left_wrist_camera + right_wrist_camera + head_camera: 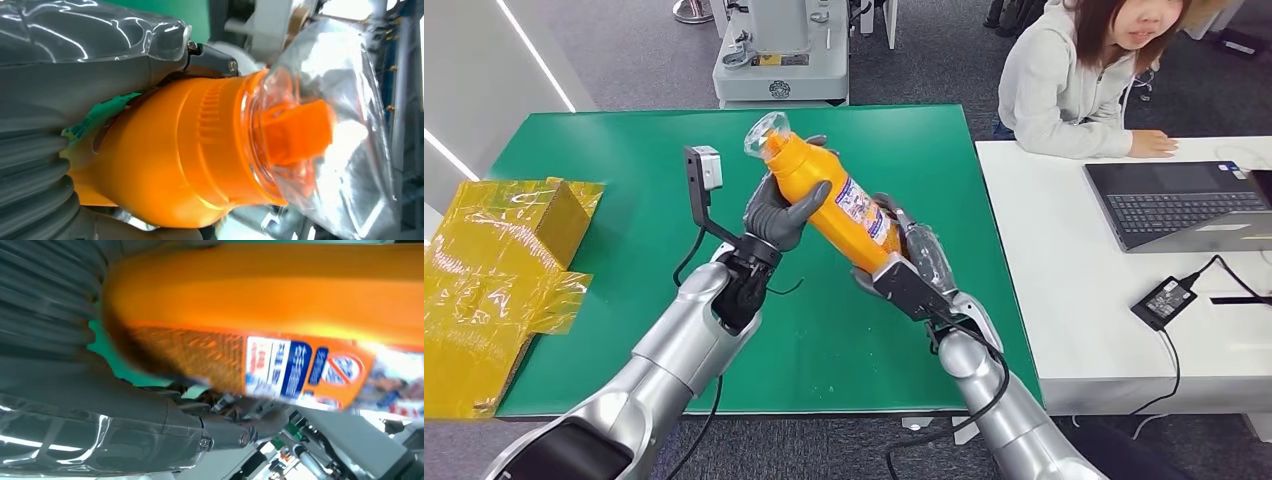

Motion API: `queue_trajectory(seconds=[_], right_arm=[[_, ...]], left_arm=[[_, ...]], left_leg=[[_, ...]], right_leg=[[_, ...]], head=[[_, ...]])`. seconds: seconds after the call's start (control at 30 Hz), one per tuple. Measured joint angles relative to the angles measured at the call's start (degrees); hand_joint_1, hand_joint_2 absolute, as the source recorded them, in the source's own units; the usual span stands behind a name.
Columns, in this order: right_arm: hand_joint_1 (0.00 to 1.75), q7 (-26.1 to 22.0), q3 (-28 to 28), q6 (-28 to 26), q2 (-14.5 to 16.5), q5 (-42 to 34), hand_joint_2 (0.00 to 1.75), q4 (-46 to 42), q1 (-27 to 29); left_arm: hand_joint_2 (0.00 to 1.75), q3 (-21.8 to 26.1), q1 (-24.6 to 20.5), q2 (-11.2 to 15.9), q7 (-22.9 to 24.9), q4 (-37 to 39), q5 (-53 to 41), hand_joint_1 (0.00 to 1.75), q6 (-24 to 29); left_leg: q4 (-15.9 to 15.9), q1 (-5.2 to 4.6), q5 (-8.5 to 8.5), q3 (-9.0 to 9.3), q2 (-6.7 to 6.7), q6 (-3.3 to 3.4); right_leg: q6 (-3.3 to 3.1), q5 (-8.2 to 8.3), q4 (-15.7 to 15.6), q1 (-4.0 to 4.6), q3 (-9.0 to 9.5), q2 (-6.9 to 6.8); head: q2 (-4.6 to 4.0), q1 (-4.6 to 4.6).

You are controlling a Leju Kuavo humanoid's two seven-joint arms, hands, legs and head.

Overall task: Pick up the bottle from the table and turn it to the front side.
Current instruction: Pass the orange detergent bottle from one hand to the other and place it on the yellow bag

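Bottle (pixel 834 200) held tilted between left hand (pixel 779 215) and right hand (pixel 909 262)

Bottle (pixel 832 196): above the tabletop (pixel 604 170), tilted, cap end away from the robot.
Left robot hand (pixel 779 212): around the bottle's upper body.
Right robot hand (pixel 911 262): at the bottle's base.
Wrapped boxes (pixel 494 260): left of the tabletop.
Laptop (pixel 1179 205): on the desk (pixel 1074 290) to the right.
Person (pixel 1084 75): behind that desk.

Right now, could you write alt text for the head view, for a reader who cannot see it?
Both robot hands, left hand and right hand, hold a tilted orange bottle above a green table. A person sits behind a white desk with a laptop.
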Motion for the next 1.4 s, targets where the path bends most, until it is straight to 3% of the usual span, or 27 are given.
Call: queue_trajectory(seconds=[0.2, 0.6, 0.7, 0.9, 1.03, 1.1, 1.23, 1.4], right_arm=[[0.00, 0.05, -1.21, -0.08, -0.84, -0.19, 1.75, -3.79, 3.29], [0.00, 0.06, -1.47, -0.08, -1.32, -0.19, 1.75, -5.78, 4.16], [0.00, -0.05, -1.54, -0.06, -1.49, -0.65, 1.75, -6.58, 4.90], [0.00, -1.94, -1.55, -0.51, -3.53, -2.40, 1.75, -11.64, 11.62], [0.00, -2.32, -1.18, -0.97, -4.39, -2.42, 1.75, -14.42, 14.29], [0.00, -2.37, -0.98, -1.29, -4.65, -2.44, 1.75, -15.82, 15.28], [0.00, -2.78, -0.79, -2.30, -5.32, -2.73, 1.75, -18.49, 17.39], [0.00, -3.34, -0.76, -2.93, -5.67, -2.98, 1.75, -19.92, 18.61]], left_arm=[[1.75, -0.63, 0.14, 0.02, -1.82, 0.00, -3.15, 1.75, 1.82], [1.75, -0.74, 0.24, 0.01, -1.95, 0.00, -3.55, 1.75, 2.03], [1.75, -0.94, 0.15, 0.12, -3.24, 0.00, -7.92, 1.75, 4.59], [1.75, -1.77, -1.85, 2.90, -7.81, 0.00, -30.07, 1.75, 16.70], [1.75, -3.20, -4.40, 5.31, -8.35, 0.00, -45.03, 1.75, 24.54], [1.75, -4.68, -6.04, 6.46, -6.68, 0.08, -55.29, 1.75, 29.65], [1.75, -10.47, -11.71, 9.70, 1.72, 1.17, -83.59, 1.75, 41.39], [1.75, -13.29, -14.63, 12.33, 7.98, 2.97, -100.62, 1.75, 45.38]], left_leg=[[0.00, 0.00, 0.00, 0.00, 0.02, 0.00], [0.00, 0.00, 0.00, 0.00, 0.02, 0.00], [0.00, 0.00, 0.00, 0.01, 0.02, 0.00], [-0.02, 0.01, 0.00, -0.02, 0.03, 0.00], [-0.02, 0.01, 0.00, -0.01, 0.05, -0.01], [-0.02, 0.02, 0.01, -0.02, 0.05, -0.01], [-0.02, 0.01, 0.01, -0.02, 0.06, -0.01], [-0.02, 0.01, 0.01, -0.01, 0.09, -0.01]], right_leg=[[0.00, 0.00, 0.01, 0.00, 0.00, 0.01], [0.00, 0.00, 0.01, 0.00, 0.00, 0.02], [0.00, 0.00, 0.01, 0.00, 0.00, 0.01], [0.00, 0.00, 0.02, 0.01, -0.02, 0.02], [0.00, 0.00, 0.03, 0.02, -0.03, 0.03], [0.00, 0.00, 0.04, 0.02, -0.04, 0.02], [0.00, 0.00, 0.06, 0.02, -0.03, 0.05], [0.00, 0.00, 0.05, 0.01, -0.03, 0.09]], head=[[0.00, -0.01], [0.00, 0.01], [0.00, 0.00], [0.01, 0.00], [0.00, 0.00], [0.00, 0.00], [0.00, 0.00], [0.00, 0.00]])
